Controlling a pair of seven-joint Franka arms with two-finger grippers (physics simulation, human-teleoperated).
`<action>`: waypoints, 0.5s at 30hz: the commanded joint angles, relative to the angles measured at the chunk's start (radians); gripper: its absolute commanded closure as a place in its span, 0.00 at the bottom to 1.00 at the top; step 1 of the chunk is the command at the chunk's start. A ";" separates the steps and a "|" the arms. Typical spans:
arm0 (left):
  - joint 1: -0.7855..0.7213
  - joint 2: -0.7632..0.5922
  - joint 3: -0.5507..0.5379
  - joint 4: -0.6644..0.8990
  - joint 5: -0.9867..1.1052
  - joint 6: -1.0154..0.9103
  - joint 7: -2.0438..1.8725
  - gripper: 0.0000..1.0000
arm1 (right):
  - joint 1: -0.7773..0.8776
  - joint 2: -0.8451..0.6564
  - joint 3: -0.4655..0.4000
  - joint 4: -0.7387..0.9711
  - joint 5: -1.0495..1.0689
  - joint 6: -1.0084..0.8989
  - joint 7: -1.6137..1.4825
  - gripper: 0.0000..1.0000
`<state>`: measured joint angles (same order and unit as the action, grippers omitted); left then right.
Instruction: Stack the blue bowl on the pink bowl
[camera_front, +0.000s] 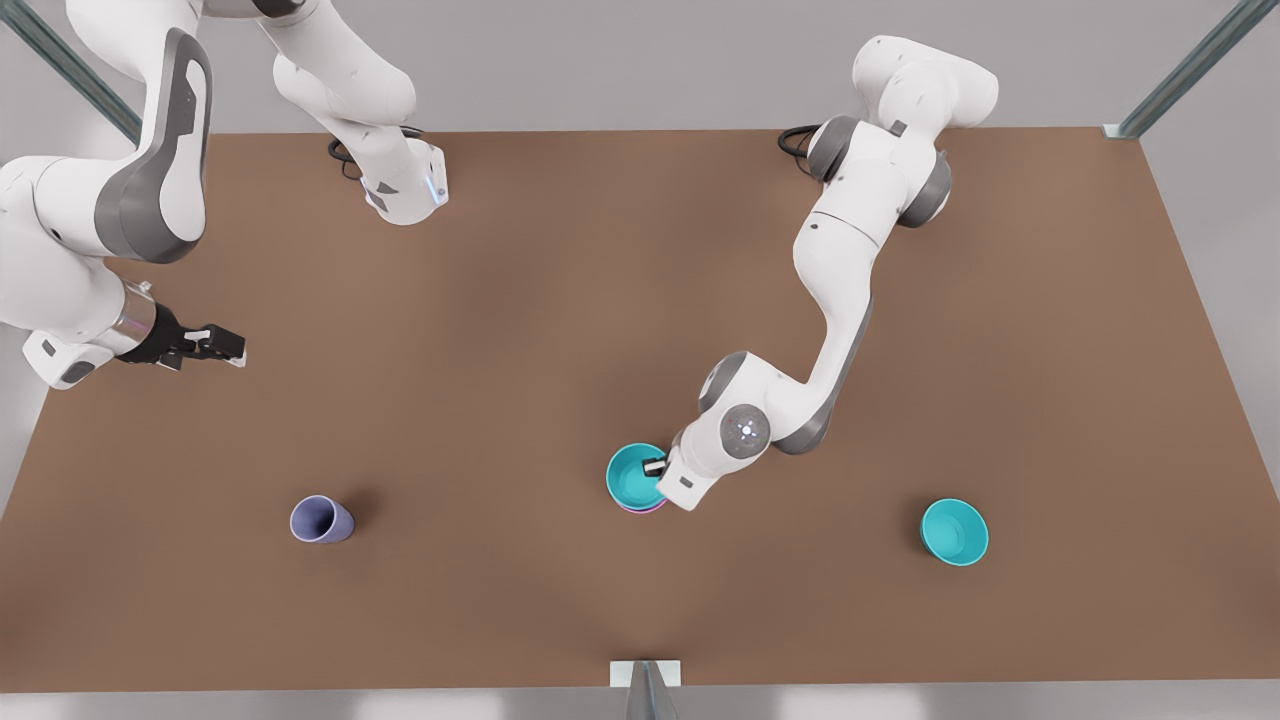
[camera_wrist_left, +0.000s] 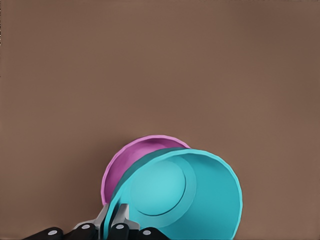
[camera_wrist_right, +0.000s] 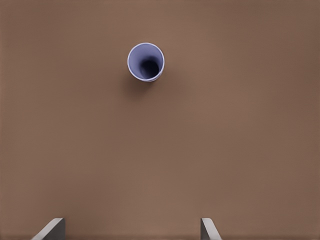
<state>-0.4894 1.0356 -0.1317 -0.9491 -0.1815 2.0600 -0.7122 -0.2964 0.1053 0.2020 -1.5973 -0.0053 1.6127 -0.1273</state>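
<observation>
On a plain brown tabletop (camera_front: 560, 300) framed by grey walls and metal corner posts, the left gripper (camera_front: 655, 467) pinches the rim of the blue bowl (camera_front: 634, 474), which sits over the pink bowl (camera_wrist_left: 131, 159) near mid-table. The right gripper (camera_front: 222, 345) waits at the front view's left, fingers spread wide, above a lavender cup (camera_front: 320, 520). A second teal bowl (camera_front: 954, 532) stands well apart.

A: What are the surfaces looking like?
B: The desk (camera_front: 560, 300) is showing a matt, smooth brown finish. The blue bowl (camera_wrist_left: 200, 200) and pink bowl (camera_wrist_left: 135, 160) are looking like smooth plastic with a soft sheen.
A: And the cup?
B: The lavender cup (camera_wrist_right: 145, 61) is appearing smooth, matt plastic.
</observation>
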 joint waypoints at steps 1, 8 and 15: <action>0.002 -0.002 0.000 -0.002 -0.012 0.006 -0.188 0.79 | -0.001 -0.001 0.000 0.000 0.001 0.000 -0.009 0.00; 0.000 -0.002 -0.002 -0.005 -0.024 -0.023 -0.190 0.79 | -0.001 0.001 0.000 0.000 0.001 0.000 -0.009 0.00; 0.008 0.000 -0.002 -0.008 -0.026 -0.037 -0.185 0.00 | -0.001 0.004 0.000 0.000 0.001 0.000 -0.009 0.00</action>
<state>-0.4820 1.0371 -0.1331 -0.9587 -0.2201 2.0427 -0.8125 -0.2977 0.1097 0.2018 -1.5974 -0.0053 1.6127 -0.1323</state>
